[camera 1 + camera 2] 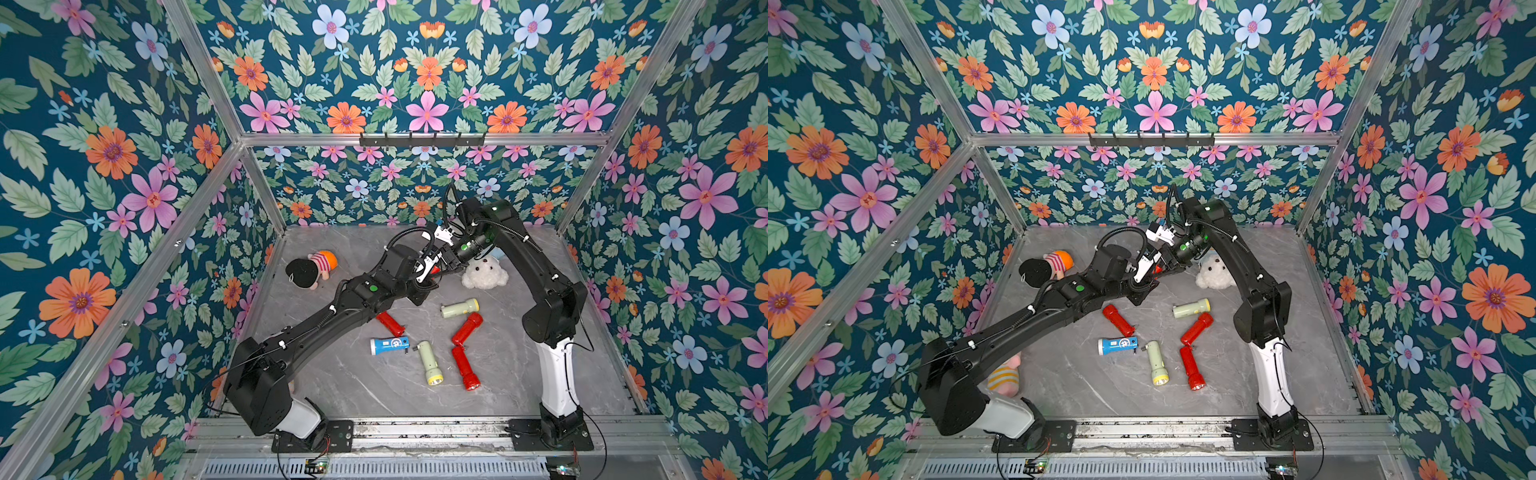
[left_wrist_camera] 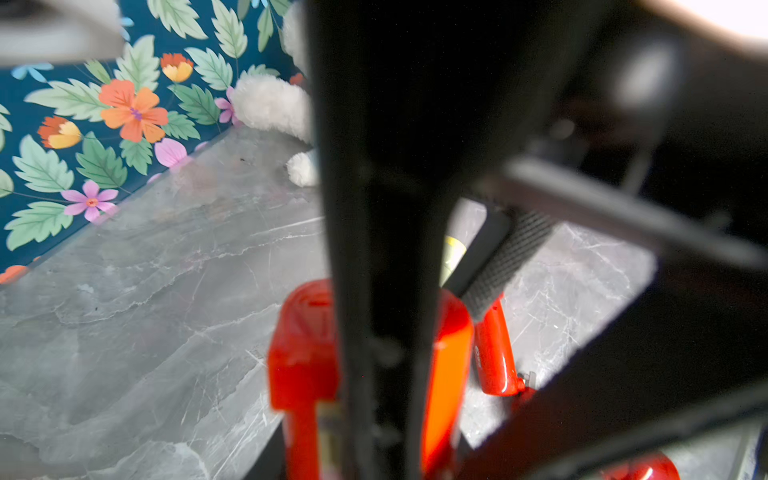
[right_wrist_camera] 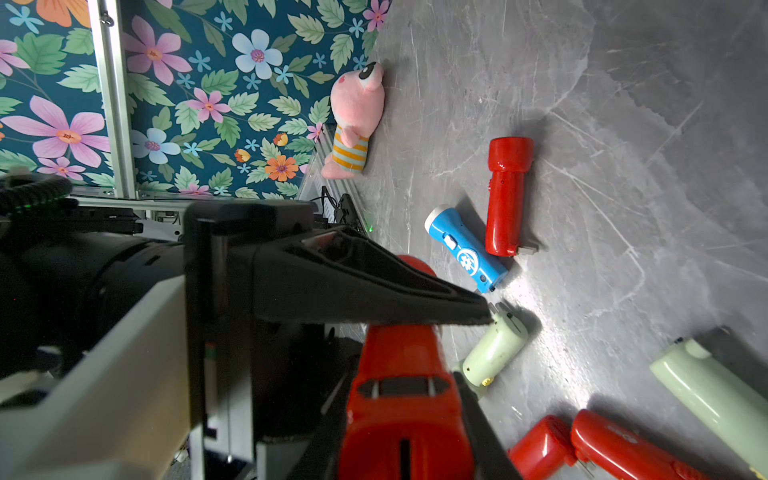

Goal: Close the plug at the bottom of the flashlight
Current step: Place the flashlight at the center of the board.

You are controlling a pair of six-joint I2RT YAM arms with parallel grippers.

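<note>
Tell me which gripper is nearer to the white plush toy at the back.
Right, narrowly. The right gripper comes in from the side of the white plush toy; the left gripper meets it at the raised red flashlight, on the side away from the toy.

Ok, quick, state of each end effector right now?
Left end effector: closed, at the end of the red flashlight; grip cannot be told.
Right end effector: closed on the red flashlight.

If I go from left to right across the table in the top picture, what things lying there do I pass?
doll → blue flashlight → nearer green flashlight → white plush seal
</note>
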